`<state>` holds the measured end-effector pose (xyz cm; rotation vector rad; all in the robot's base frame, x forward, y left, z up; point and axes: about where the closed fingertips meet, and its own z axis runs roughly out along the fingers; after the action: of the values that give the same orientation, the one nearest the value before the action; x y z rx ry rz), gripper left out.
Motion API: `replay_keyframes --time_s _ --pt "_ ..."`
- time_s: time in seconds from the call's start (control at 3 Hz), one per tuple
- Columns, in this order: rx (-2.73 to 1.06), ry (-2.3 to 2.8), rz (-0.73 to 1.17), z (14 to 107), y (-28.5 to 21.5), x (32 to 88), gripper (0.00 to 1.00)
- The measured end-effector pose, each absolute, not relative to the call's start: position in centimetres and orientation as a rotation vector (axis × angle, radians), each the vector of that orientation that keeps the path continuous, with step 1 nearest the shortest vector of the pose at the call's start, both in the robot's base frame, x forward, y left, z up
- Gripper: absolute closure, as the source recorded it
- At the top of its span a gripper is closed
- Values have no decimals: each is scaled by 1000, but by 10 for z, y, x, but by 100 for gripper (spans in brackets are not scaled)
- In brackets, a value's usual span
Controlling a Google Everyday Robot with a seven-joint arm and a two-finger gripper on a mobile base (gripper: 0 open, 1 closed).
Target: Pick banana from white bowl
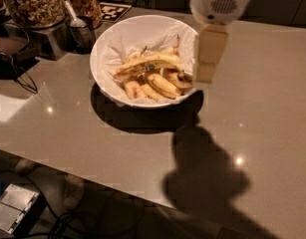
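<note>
The white bowl (123,32), lined with crinkled white paper, stands on the grey counter at upper middle. Several bananas lie in it. The longest, curved pale-yellow banana (147,62) lies across the top of the pile, its dark bruised end to the left. Shorter bananas (161,85) lie below it. My gripper (206,72) hangs from the white wrist at the top, over the bowl's right rim, just right of the bananas and above them.
Glass jars of nuts (34,4) and a metal cup with a spoon (80,30) stand at the back left. A black cable (18,78) lies at the left. The counter's front edge runs diagonally across the bottom, with a floor box (15,208) below.
</note>
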<state>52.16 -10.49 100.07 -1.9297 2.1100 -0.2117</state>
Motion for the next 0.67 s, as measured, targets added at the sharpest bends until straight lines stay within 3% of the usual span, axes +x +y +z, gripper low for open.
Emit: replay_keyframes --time_s 0.67 --pt "-2051 2022 -224 998 -33 570 0"
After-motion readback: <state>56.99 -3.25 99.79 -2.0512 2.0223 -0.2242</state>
